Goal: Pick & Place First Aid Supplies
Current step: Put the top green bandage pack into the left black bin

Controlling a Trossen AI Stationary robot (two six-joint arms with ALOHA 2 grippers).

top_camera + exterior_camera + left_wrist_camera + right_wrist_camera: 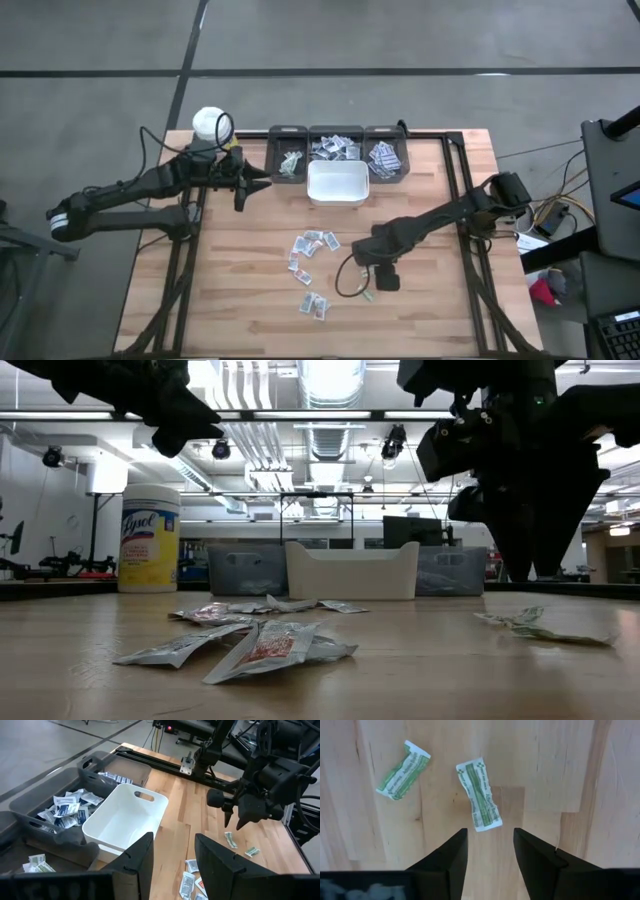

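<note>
Two green-printed packets [479, 794] [402, 770] lie flat on the wooden table, just beyond my right gripper [490, 840]. That gripper points down over them, open and holding nothing; the high view shows it [372, 282] right of the table's middle. More first aid supplies lie loose in the middle [313, 245] and nearer the front edge [313, 306], also seen in the low view [270, 645]. My left gripper [174, 857] hovers open and clear of the table at the far left [240, 187], beside the bins.
A white tray [338, 185] stands in front of three grey bins [290, 152] [336, 148] [385, 155] that hold packets, at the far edge. A yellow wipes canister with a white lid [210, 125] stands at the far left corner. A black cable loop [345, 282] hangs by my right gripper.
</note>
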